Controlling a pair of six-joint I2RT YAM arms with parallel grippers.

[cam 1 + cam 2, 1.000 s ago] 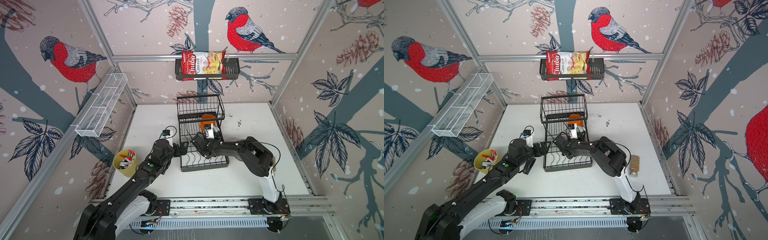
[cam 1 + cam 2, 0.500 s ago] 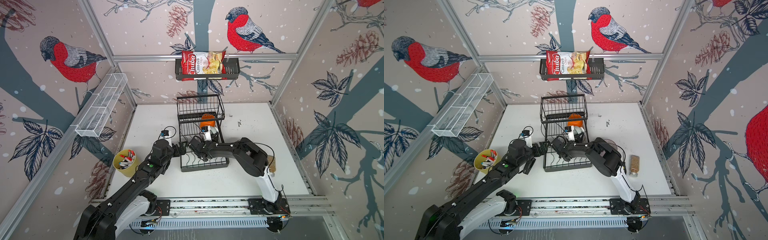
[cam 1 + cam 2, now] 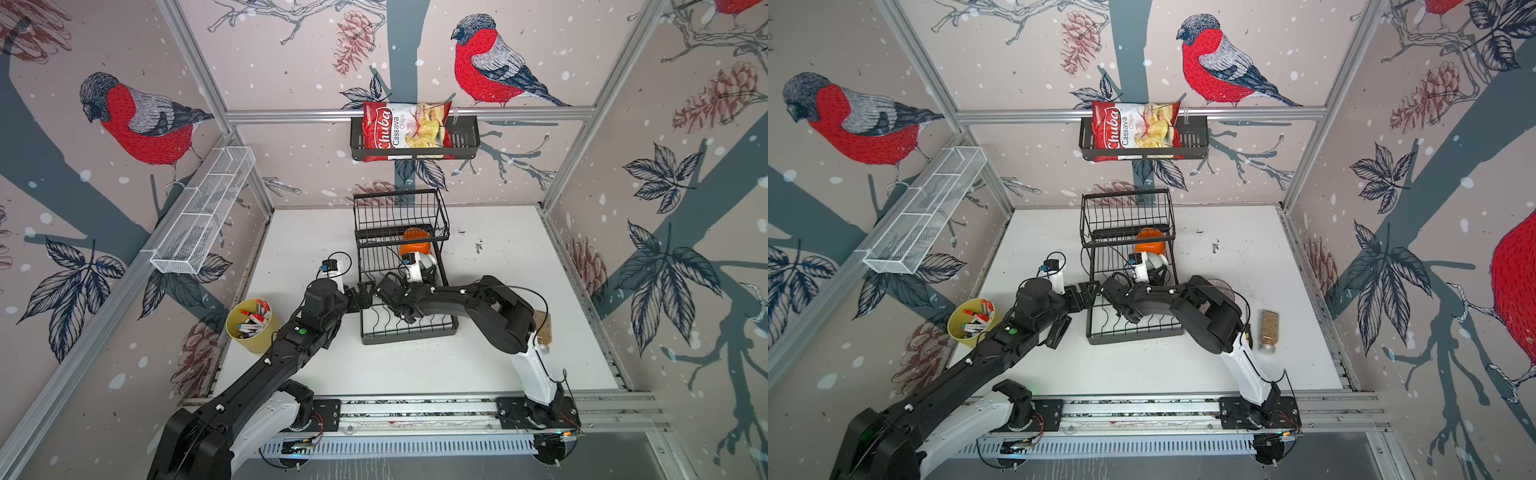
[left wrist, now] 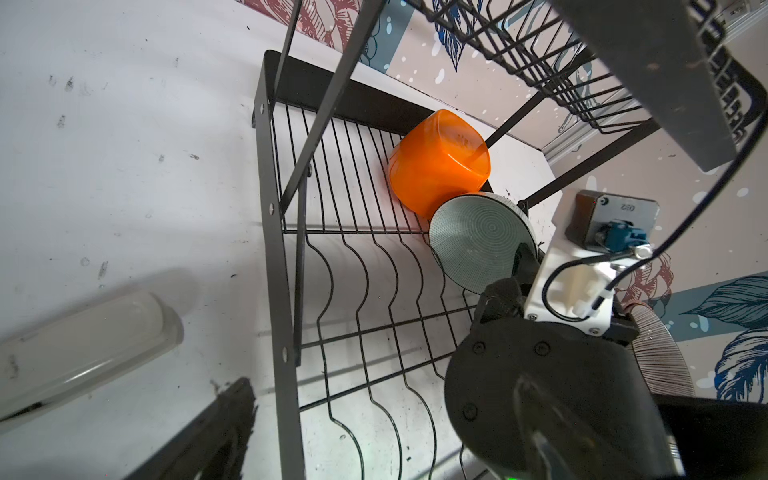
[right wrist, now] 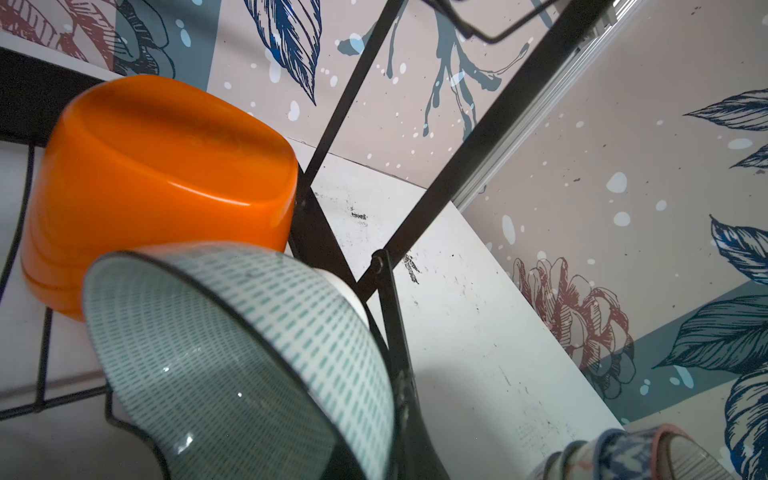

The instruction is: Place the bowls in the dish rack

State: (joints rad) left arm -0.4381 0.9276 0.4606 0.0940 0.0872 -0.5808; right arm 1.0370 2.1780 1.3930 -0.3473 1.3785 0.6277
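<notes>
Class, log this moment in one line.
left hand open | right hand shut on pale mint patterned bowl in black wire dish rack

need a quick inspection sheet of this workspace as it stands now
surface: white table, scuffed with dark marks
job's things: orange bowl and mint bowl tipped in the lower tier of the dish rack; patterned bowls wait beside it
clutter: yellow pen cup, spice jar, chips bag in wall basket, white mesh trough
grippers: left claw open at the rack's left edge; right claw shut on the mint bowl's rim
cables: black loop at each wrist camera
surroundings: bird wallpaper, aluminium frame
</notes>
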